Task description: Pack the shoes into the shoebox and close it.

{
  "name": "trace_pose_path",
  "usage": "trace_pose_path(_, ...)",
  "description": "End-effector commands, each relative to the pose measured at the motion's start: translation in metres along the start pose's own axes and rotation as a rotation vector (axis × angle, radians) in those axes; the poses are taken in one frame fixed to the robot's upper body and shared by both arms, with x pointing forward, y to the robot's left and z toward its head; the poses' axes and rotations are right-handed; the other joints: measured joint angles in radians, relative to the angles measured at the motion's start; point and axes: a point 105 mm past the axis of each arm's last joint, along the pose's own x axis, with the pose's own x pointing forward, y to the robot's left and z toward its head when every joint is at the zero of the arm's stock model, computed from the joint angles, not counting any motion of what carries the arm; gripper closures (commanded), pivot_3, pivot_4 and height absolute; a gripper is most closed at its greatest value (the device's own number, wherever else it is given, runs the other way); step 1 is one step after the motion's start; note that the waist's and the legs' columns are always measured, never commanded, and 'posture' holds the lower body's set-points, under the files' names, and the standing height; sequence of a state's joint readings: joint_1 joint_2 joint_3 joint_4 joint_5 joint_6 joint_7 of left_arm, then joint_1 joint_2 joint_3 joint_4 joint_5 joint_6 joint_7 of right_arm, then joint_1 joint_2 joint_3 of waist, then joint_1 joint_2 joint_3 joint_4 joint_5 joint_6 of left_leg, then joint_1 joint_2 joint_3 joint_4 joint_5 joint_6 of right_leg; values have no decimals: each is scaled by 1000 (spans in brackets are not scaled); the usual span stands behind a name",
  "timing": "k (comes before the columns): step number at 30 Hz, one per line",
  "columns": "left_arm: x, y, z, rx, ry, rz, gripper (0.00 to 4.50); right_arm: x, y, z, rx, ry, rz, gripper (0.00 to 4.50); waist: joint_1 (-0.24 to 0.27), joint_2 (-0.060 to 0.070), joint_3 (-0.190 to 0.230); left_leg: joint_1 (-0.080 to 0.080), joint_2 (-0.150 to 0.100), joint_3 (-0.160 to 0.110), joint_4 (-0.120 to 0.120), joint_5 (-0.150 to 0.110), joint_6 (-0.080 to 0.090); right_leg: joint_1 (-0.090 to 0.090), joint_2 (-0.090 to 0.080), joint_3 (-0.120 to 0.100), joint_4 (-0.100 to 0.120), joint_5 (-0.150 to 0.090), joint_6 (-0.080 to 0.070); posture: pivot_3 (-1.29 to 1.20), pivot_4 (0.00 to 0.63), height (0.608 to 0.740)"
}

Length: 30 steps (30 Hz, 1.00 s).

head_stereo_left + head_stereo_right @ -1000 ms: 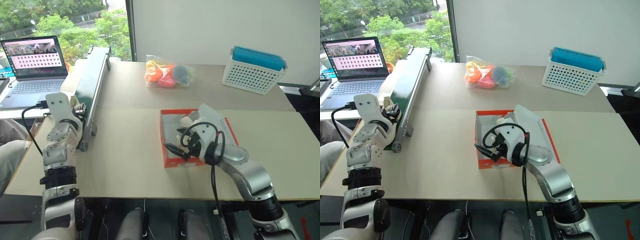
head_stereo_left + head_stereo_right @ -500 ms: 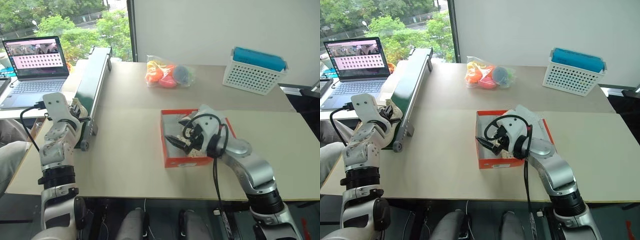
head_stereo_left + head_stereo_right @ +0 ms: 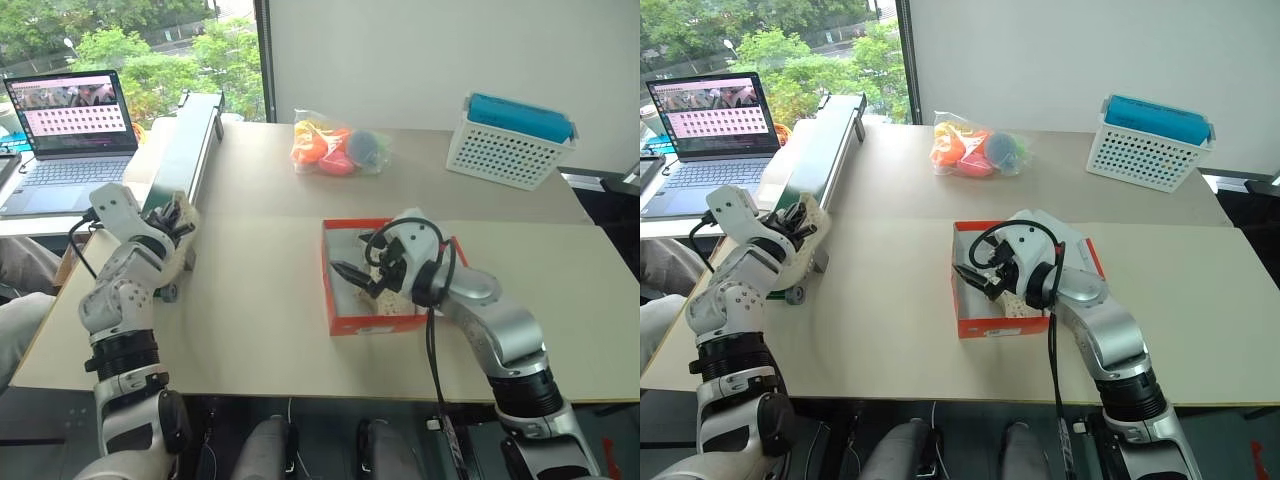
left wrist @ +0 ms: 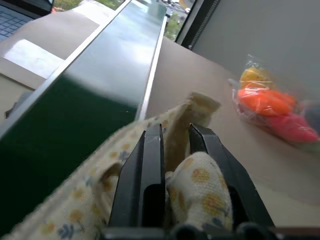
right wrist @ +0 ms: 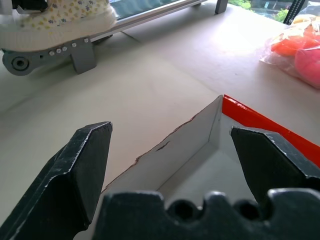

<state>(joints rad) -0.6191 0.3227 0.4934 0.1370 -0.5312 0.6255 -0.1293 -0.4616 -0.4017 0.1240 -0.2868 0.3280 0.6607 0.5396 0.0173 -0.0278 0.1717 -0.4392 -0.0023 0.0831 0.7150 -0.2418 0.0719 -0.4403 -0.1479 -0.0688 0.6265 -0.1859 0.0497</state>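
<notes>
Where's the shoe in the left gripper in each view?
Left eye: shoe at the table's left, by the conveyor's near end.
Right eye: same place.
Left wrist: up close, clamped in the left gripper.
Right wrist: across the table past the shoebox corner, over the conveyor's end.
Shared landmark: bag of toys, behind the box in all four.

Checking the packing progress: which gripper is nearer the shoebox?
Right. The right gripper hangs open over the shoebox; the left gripper, shut on a shoe, is far off beside the conveyor.
</notes>
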Motion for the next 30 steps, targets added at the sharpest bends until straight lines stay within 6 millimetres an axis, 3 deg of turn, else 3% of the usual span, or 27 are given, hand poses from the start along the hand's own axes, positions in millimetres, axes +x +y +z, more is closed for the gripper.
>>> trace_pose_path(1,-3,-30,24,8,-71,-110,3753,-2,-11,15,-20,-52,-45,0,-5,0,0,0,0,0,0,0,0,0,0,0,0,0,0,0,150,699)
trace_pose_path(9,-5,-38,23,13,-66,-143,3753,1,-15,17,-12,-63,-67,0,-17,0,0,0,0,0,0,0,0,-1,1,0,1,0,0,0,150,699)
trace_pose_path(14,-9,-71,18,22,-33,-300,3753,4,-24,14,56,-42,-110,0,-16,0,0,0,0,0,0,0,0,0,1,0,1,0,0,0,150,699)
trace_pose_path(16,-11,-83,16,23,-22,-349,3753,7,-33,14,145,-36,-145,0,-16,0,0,0,0,0,0,0,0,0,1,0,1,0,0,0,150,699)
trace_pose_path(21,-12,-105,9,3,5,-429,3753,20,-49,15,562,-24,-199,0,-19,0,0,0,1,0,0,1,-1,-1,1,1,2,0,0,0,150,699)
trace_pose_path(25,-12,-121,1,-4,26,-481,3753,35,-32,25,871,-17,-91,0,-24,0,0,0,1,0,-2,1,-1,-1,1,1,4,0,-1,0,150,699)
trace_pose_path(30,-13,-134,-6,-19,42,-516,3753,50,-10,40,1025,-5,0,0,-28,0,0,-1,0,0,-2,1,-1,-2,1,1,5,0,-1,0,150,699)
